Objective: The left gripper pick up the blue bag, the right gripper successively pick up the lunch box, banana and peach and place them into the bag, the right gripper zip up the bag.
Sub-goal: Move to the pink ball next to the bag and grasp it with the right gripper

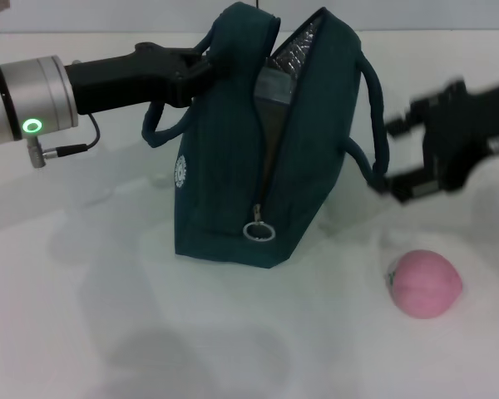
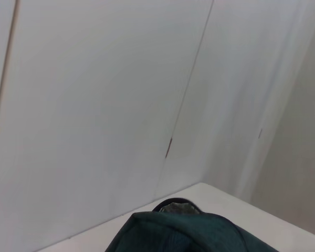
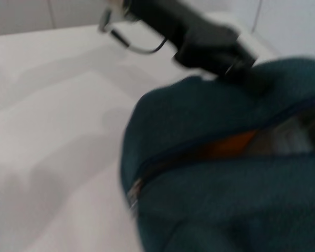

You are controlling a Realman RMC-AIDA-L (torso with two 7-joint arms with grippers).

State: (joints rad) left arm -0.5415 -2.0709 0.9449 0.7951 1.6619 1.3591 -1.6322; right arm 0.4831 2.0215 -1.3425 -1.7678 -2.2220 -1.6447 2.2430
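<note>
The blue bag (image 1: 241,166) stands upright on the white table, its zipper open and the silver lining (image 1: 303,50) showing. My left gripper (image 1: 209,65) is shut on the bag's top edge by the handle. A grey box-like shape (image 1: 273,91) sits inside the opening. In the right wrist view the bag (image 3: 226,199) shows an orange-yellow strip (image 3: 226,148) inside the open zipper. The pink peach (image 1: 424,283) lies on the table to the right of the bag. My right gripper (image 1: 399,158) is open and empty, above the peach, beside the bag's right handle (image 1: 374,125).
The zipper pull ring (image 1: 259,230) hangs low on the bag's front. The left arm's gripper (image 3: 210,42) shows in the right wrist view at the bag's top. The left wrist view shows the bag top (image 2: 184,233) and a white wall.
</note>
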